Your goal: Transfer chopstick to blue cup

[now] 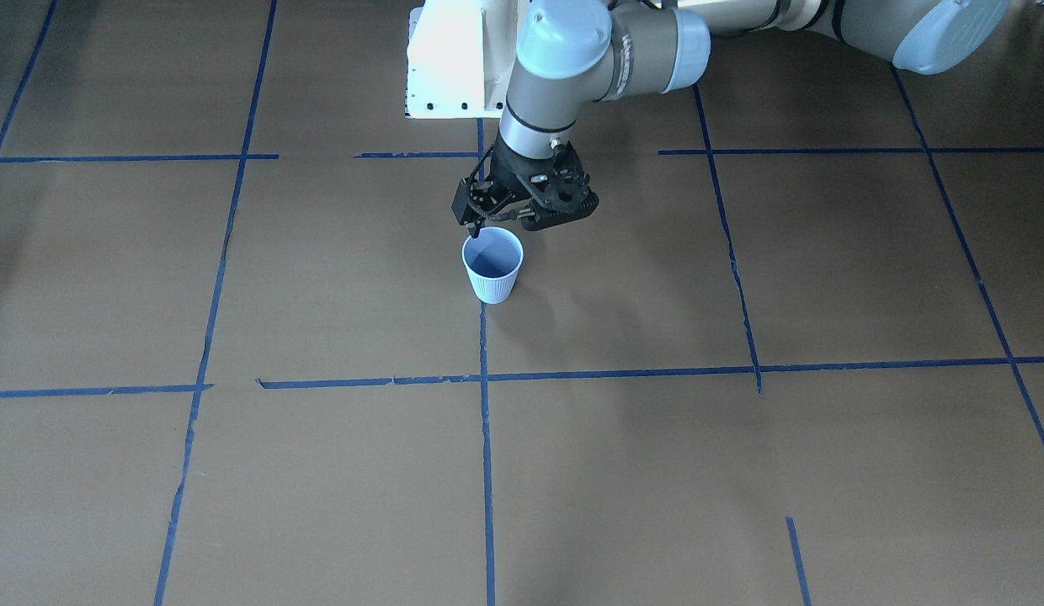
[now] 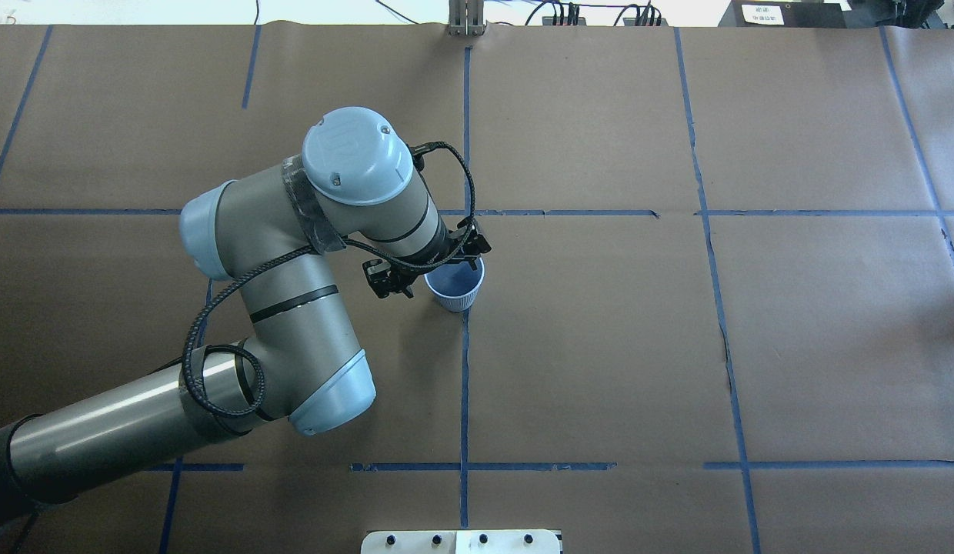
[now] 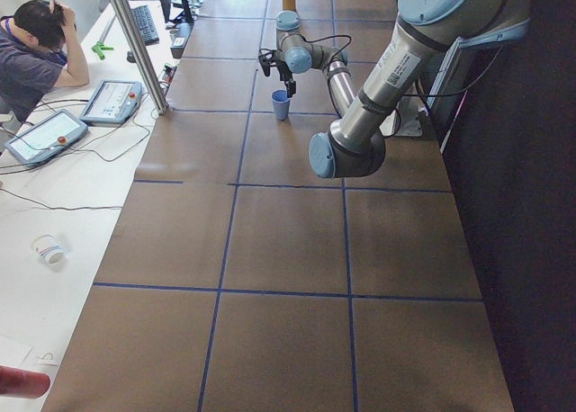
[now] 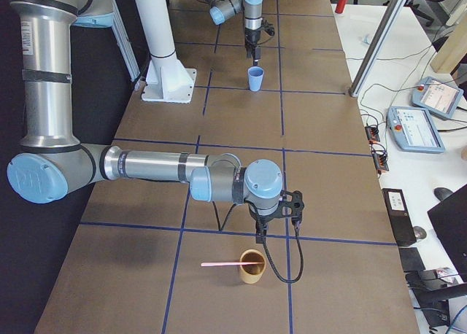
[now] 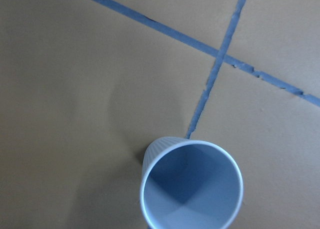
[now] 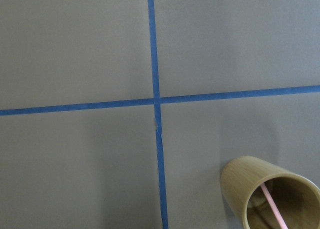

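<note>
The blue cup stands upright and looks empty on a tape line between crossings; it also shows in the overhead view and the left wrist view. My left gripper hangs just above the cup's rim on the robot's side. Its fingers are open, with nothing seen between them. The chopstick is a thin pink stick that leans out of a tan wooden cup; its lower end shows inside that cup. My right gripper hovers just above and beside the tan cup. It is open.
Blue tape lines divide the brown paper-covered table into squares. The white robot base stands at the table's robot side. A metal post, tablets and a seated operator are on the adjoining white desk.
</note>
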### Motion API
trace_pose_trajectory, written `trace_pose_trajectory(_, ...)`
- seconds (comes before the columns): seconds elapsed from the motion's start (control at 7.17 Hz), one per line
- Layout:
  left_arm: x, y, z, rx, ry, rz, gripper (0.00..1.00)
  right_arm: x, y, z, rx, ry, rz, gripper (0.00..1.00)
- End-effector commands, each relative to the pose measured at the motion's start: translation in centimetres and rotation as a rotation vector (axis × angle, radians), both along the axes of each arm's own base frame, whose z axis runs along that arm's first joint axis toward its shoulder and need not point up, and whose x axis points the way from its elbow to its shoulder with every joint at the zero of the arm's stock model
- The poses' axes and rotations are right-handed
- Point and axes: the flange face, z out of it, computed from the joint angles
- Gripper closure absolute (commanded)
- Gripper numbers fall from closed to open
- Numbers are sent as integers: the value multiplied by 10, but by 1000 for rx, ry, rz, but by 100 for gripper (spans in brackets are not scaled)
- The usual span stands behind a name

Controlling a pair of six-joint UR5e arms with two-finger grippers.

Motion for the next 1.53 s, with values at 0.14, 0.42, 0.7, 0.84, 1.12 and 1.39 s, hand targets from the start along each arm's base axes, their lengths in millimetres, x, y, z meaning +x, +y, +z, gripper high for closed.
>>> trace_pose_trajectory(0.14,-128,-5,-9,-39,64,-49,0,-1,8,26,-53,-1,-1,0)
trace_pose_trajectory(0.42,-195,-17,6,-32,98,-61,0,-3,38,61,-28,7,-15,0)
trace_pose_trajectory(0.7,-248,-19,11,-44,140,-88,0,-4,65,80,21,16,-60,0)
trace_pose_trajectory(0.84,-249,-19,11,-44,142,-86,0,2,68,84,58,23,-94,0)
trace_pose_trajectory(1.12,-251,-17,10,-40,146,-86,0,14,71,84,48,24,-67,0)
trace_pose_trajectory(1.39,-254,-13,8,-34,151,-84,0,19,78,90,26,22,-54,0)
